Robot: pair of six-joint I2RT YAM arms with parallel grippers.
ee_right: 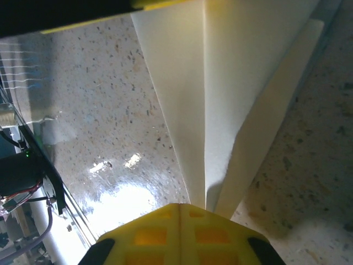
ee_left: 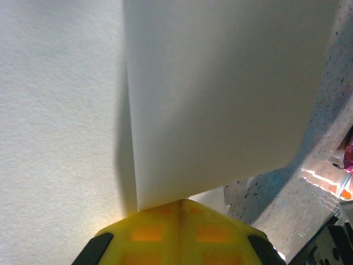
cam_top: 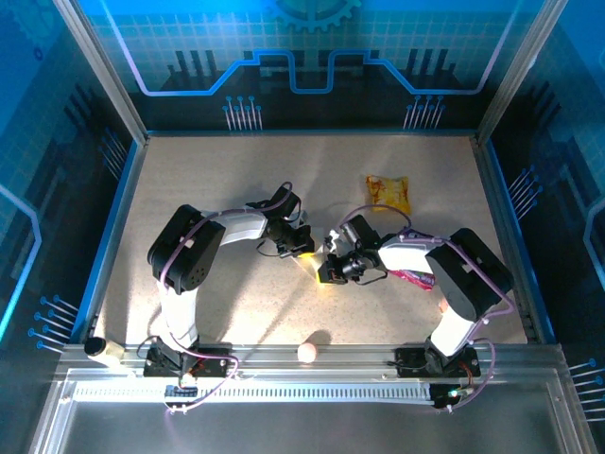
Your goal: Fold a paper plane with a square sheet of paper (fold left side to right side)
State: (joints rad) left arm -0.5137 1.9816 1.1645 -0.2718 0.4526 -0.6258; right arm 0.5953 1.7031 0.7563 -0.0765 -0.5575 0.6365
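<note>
Paper plane [ee_right: 220, 99] is pinched from opposite sides by left claw [ee_left: 181, 203] and right claw [ee_right: 180, 206], both clenched on it, likely to hold layers aligned.

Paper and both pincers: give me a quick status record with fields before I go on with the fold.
paper: white, creased, in layers, mid-table
left pincer: shut on paper, at the edge of a raised flap
right pincer: shut on paper, where the layers narrow
yellow packet: far side, apart from paper
pink wrapper: by the right arm
</note>
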